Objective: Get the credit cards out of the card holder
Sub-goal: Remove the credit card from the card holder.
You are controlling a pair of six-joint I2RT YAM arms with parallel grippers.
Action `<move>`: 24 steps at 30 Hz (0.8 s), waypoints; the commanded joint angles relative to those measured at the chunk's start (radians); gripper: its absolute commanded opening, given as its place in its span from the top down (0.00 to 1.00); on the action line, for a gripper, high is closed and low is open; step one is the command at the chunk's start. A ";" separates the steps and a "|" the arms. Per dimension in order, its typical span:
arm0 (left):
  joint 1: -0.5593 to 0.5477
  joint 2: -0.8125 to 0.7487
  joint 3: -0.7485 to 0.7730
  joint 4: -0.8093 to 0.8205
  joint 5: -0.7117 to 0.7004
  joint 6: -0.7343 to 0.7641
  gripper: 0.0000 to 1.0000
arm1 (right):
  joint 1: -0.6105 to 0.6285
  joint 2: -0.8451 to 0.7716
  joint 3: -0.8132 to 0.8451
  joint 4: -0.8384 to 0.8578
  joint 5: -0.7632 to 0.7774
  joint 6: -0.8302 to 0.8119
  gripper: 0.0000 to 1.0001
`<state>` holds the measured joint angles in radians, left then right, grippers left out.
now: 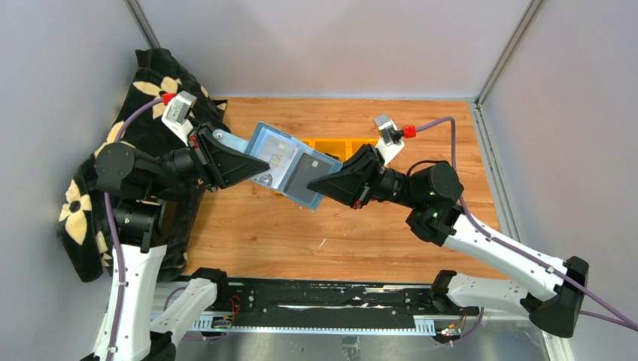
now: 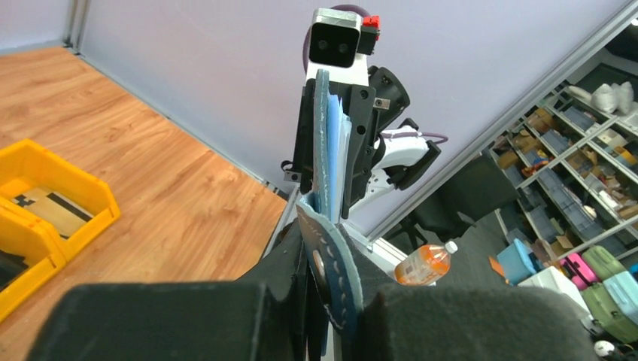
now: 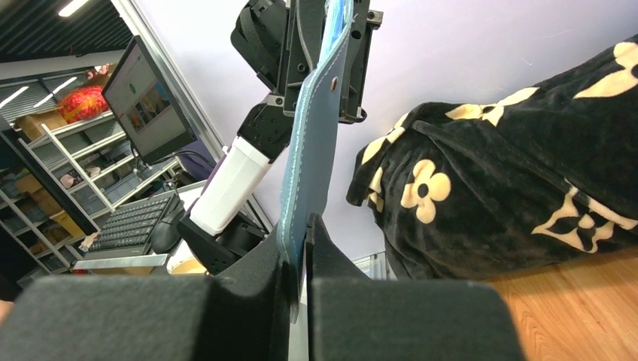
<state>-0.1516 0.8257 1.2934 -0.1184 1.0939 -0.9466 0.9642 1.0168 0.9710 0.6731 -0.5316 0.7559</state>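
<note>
This looks like a robotics lab. Two white-and-black robot arms [image 1: 489, 244] are bolted at the edge of a wood-grain tabletop [image 1: 256, 226], boxed in by plain grey partition walls [image 1: 316, 45] on aluminium frame posts [image 1: 505, 53]. Beyond this cell stand tall metal storage shelves [image 2: 572, 143] crowded with boxes, a flat computer monitor [image 3: 144, 83] above a black keyboard [image 3: 132, 226], and long ceiling strip lights [image 3: 73, 7].
</note>
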 commanded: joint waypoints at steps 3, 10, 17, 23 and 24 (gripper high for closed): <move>0.004 -0.004 -0.040 0.093 0.009 -0.082 0.96 | 0.000 0.015 0.040 0.036 -0.023 0.022 0.79; 0.004 -0.010 -0.042 0.099 -0.001 -0.085 1.00 | -0.062 -0.107 0.029 -0.265 0.223 -0.068 0.49; 0.004 -0.027 -0.011 -0.067 -0.113 0.063 1.00 | -0.070 -0.282 0.012 -0.406 0.508 -0.169 0.46; 0.004 -0.042 0.019 -0.276 -0.336 0.252 1.00 | -0.070 -0.150 0.097 -0.293 0.209 -0.065 0.44; 0.004 -0.044 0.017 -0.278 -0.338 0.255 1.00 | -0.069 -0.113 0.107 -0.270 0.157 -0.037 0.43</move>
<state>-0.1471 0.7967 1.2842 -0.2810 0.8860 -0.8089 0.9066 0.7773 1.0302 0.3389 -0.1837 0.6411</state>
